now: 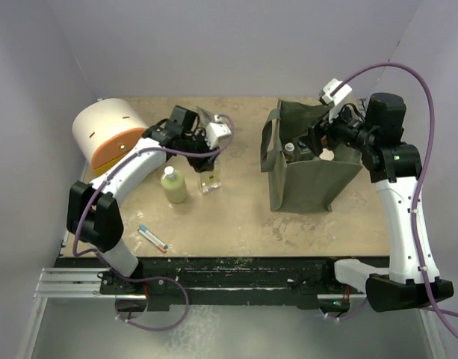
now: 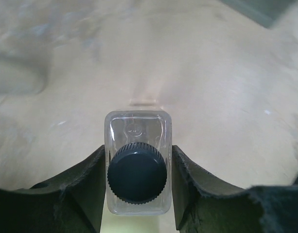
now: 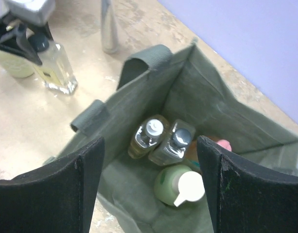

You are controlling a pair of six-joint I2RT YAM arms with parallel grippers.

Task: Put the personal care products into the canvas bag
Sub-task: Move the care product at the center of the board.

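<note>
1. From above and behind the arms, the left claw (image 1: pixel 209 163) is seen closed on the top of a clear square bottle (image 1: pixel 209 180) with a black ribbed cap, which is held up off the tan table (image 1: pixel 236 224). A pale green round bottle (image 1: pixel 173 185) stands just left of that claw. A silver-grey tube (image 1: pixel 208 117) is set upright just beyond it, and a white and orange domed box (image 1: pixel 109 134) sits farther to its left. A thin pen-like stick with red and blue marks (image 1: pixel 152 238) lies on the near side of the claw, well apart from it. The right claw (image 1: pixel 317 140) is held over the open mouth of the olive-green boxy canvas bag (image 1: pixel 307 183), which stands directly beneath it.

2. Through the left wrist camera, the clear square bottle is seen clamped between the two dark fingers (image 2: pixel 85 187), each pressed against one flat side. The black cap sits midway between them. Bare table is seen beyond the claw.

3. Through the right wrist camera, the right claw is seen spread wide, with nothing held between its fingers (image 3: pixel 88 170). The canvas bag lies open below it, its strap handle (image 3: pixel 148 59) on the left side. On the bag's floor, straight below the claw, a clear bottle with a pale cap (image 3: pixel 148 137) and a clear bottle with a grey cap (image 3: pixel 174 144) lie touching. A pale green bottle with a white spout cap (image 3: pixel 180 188) rests just nearer. Something orange-pink (image 3: pixel 224 144) shows beside the right finger, mostly hidden.
</note>
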